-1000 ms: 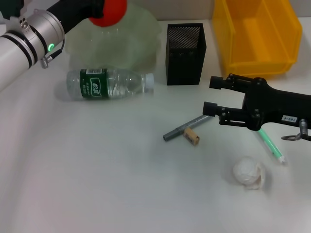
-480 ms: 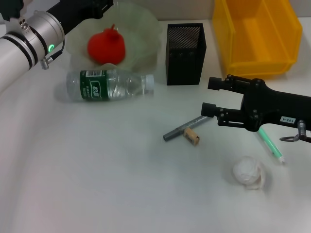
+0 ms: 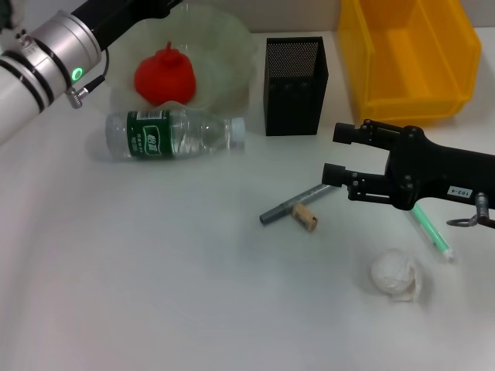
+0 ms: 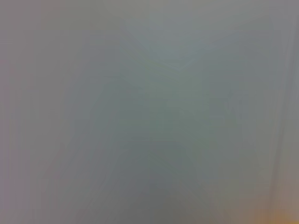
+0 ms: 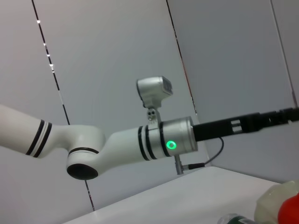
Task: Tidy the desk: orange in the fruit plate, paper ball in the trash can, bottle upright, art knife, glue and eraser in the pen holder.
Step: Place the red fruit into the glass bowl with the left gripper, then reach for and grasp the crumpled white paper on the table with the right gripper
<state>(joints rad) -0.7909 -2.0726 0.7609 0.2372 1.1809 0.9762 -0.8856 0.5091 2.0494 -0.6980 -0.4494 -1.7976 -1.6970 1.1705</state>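
The red-orange orange [image 3: 165,75] sits in the pale-green fruit plate [image 3: 224,58]. My left gripper [image 3: 151,6] is above the plate's far left rim, running off the top edge and apart from the orange. The bottle [image 3: 174,133] lies on its side in front of the plate. My right gripper [image 3: 339,152] hovers open and holds nothing, just beyond the grey art knife [image 3: 298,202] and tan eraser [image 3: 306,217]. The green glue stick [image 3: 433,232] lies partly under the right arm. The paper ball [image 3: 396,275] rests nearer the front. The black pen holder [image 3: 295,85] stands beside the yellow trash can [image 3: 406,58].
The left wrist view is a plain grey blur. In the right wrist view the left arm [image 5: 154,140] stretches across a grey wall, with a sliver of the orange [image 5: 292,211] and the plate [image 5: 271,205] at the corner.
The orange left my left gripper and dropped into the fruit plate, settling there. The left arm drew up and back. The right arm hardly moved.
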